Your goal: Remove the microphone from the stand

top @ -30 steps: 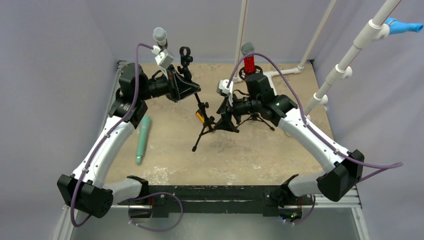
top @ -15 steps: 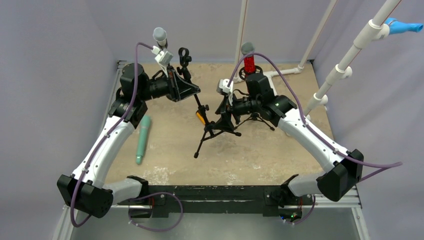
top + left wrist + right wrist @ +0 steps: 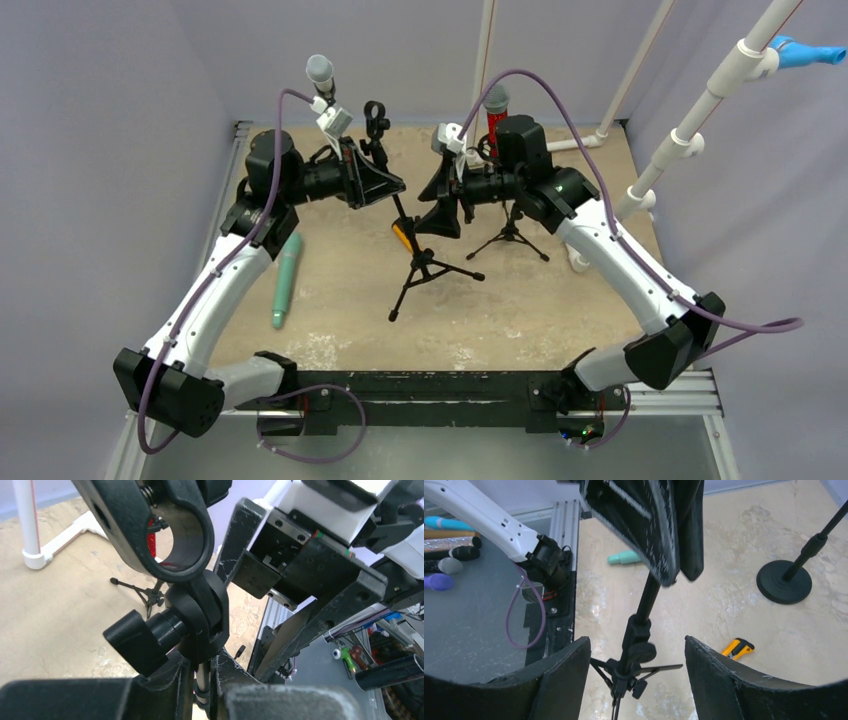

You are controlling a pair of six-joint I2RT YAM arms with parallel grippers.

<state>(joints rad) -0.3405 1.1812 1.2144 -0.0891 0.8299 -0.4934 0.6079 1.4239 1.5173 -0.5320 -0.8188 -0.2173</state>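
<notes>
Stand [image 3: 421, 263] black; microphone [image 3: 285, 278] teal; far microphone [image 3: 497, 122] apparently red.

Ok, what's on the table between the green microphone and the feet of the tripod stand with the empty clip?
Nothing. In the top view, the table is bare from the green microphone across to the feet of the tripod stand.

Worn tabletop with stands and loose items

The sandy beige, scuffed table top [image 3: 520, 310] has a black tripod microphone stand [image 3: 425, 268] held over its middle, legs spread in the air. A small orange-and-black tool [image 3: 400, 236] lies just beside the stand's pole. Well to the left lies a slim teal-green microphone [image 3: 286, 278], pointing front to back. Right of centre stands a second black tripod stand [image 3: 511, 238], and farther back a black stand with a round disc base [image 3: 784, 582]. A white plastic pipe frame [image 3: 575, 143] rests along the far right corner.
</notes>
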